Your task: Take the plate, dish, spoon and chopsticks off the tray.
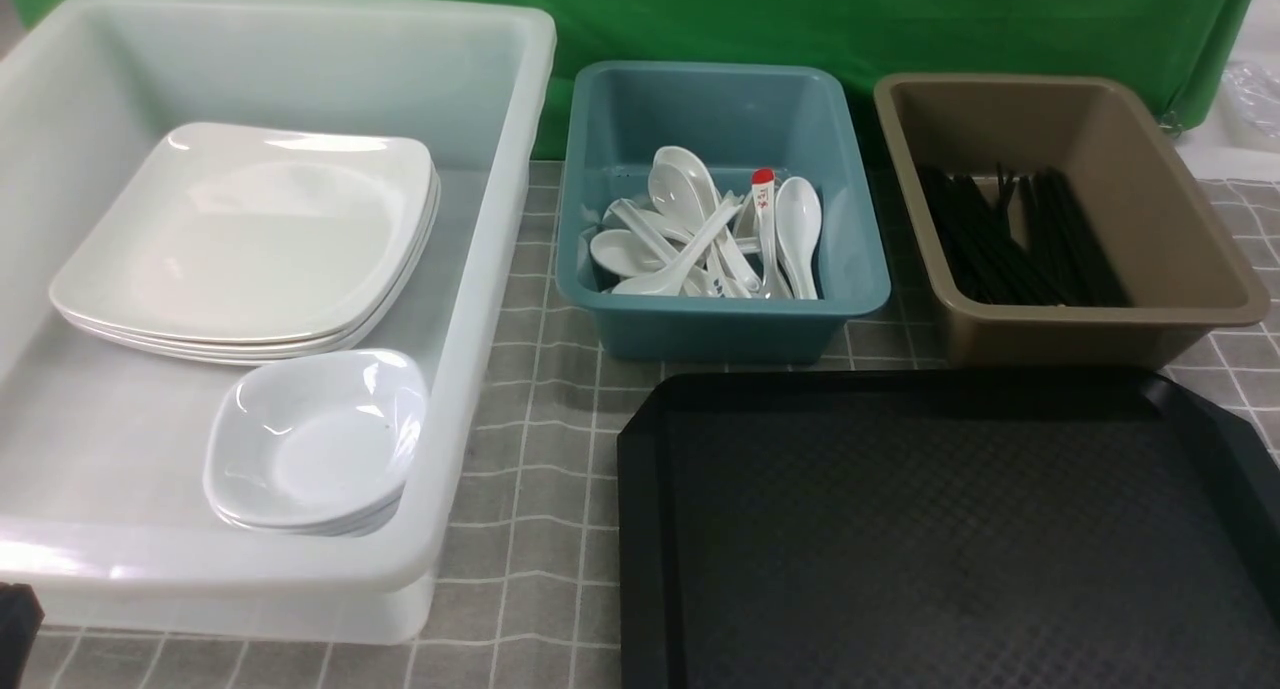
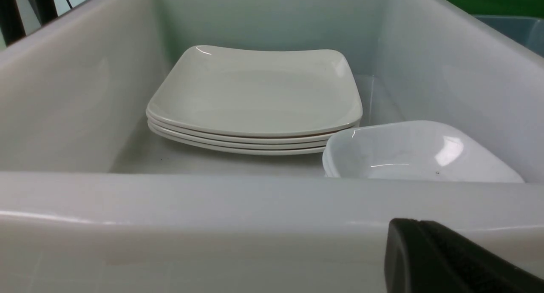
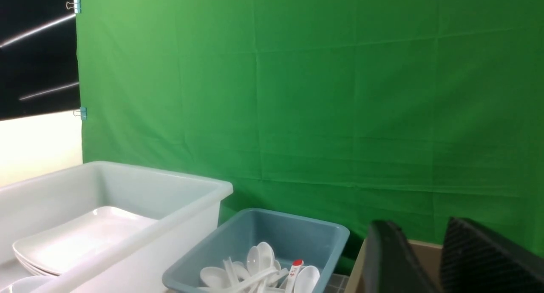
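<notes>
The black tray (image 1: 940, 529) lies at the front right with nothing on it. Large white plates (image 1: 250, 234) are stacked in the translucent white tub (image 1: 480, 389), also seen in the left wrist view (image 2: 255, 93). Small deep dishes (image 1: 315, 444) are stacked in front of them. White spoons (image 1: 700, 239) lie in the teal tub (image 1: 720, 319). Black chopsticks (image 1: 1010, 239) lie in the brown tub (image 1: 1090, 334). My left gripper (image 2: 418, 221) is shut and empty, just outside the white tub's near wall. My right gripper (image 3: 425, 227) is slightly open and empty, raised in front of the brown tub.
A red-tipped spoon (image 1: 764, 219) lies among the white ones. The three tubs stand in a row along the back, in front of a green cloth backdrop (image 1: 800, 19). A grey checked cloth (image 1: 540, 529) covers the table between the white tub and the tray.
</notes>
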Motion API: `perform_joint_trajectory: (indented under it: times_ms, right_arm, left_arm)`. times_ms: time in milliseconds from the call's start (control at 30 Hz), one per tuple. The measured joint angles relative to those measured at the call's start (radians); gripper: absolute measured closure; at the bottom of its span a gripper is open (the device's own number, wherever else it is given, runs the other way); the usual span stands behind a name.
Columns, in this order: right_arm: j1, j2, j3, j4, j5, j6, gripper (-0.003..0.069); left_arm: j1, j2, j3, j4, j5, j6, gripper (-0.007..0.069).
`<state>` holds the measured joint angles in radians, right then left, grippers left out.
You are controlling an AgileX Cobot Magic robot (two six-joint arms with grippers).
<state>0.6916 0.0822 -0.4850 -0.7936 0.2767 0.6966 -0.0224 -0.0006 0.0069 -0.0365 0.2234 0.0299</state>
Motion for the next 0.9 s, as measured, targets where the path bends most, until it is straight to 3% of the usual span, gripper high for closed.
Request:
perform_joint_trajectory:
  times_ms: [100, 133, 200, 300, 633, 800, 900]
  right_arm:
    - [0.0, 0.0, 0.001, 0.137, -0.002, -0.109, 0.0422]
    - [0.0, 0.0, 0.002, 0.289, -0.01, -0.242, 0.0422]
    - [0.0, 0.0, 0.01, 0.473, -0.023, -0.417, 0.0422]
    - [0.0, 0.0, 0.049, 0.711, -0.07, -0.587, 0.0422]
    - [-0.023, -0.031, 0.184, 0.787, -0.217, -0.67, 0.0422]
    - [-0.235, -0.062, 0.303, 0.787, -0.23, -0.747, 0.0422]
    - [-0.422, -0.078, 0.429, 0.787, -0.233, -0.783, 0.0422]
  left_arm:
    - [0.0, 0.0, 0.0, 0.001, -0.001, 0.0, 0.0622]
    - [0.0, 0.0, 0.0, 0.001, -0.001, 0.0, 0.0622]
    - [0.0, 0.0, 0.0, 0.001, -0.001, 0.0, 0.0622]
    - [0.0, 0.0, 0.0, 0.001, -0.001, 0.0, 0.0622]
    - [0.0, 0.0, 0.0, 0.001, -0.001, 0.0, 0.0622]
    - [0.0, 0.0, 0.0, 0.001, -0.001, 0.0, 0.0622]
    - [0.0, 0.0, 0.0, 0.002, -0.001, 0.0, 0.0622]
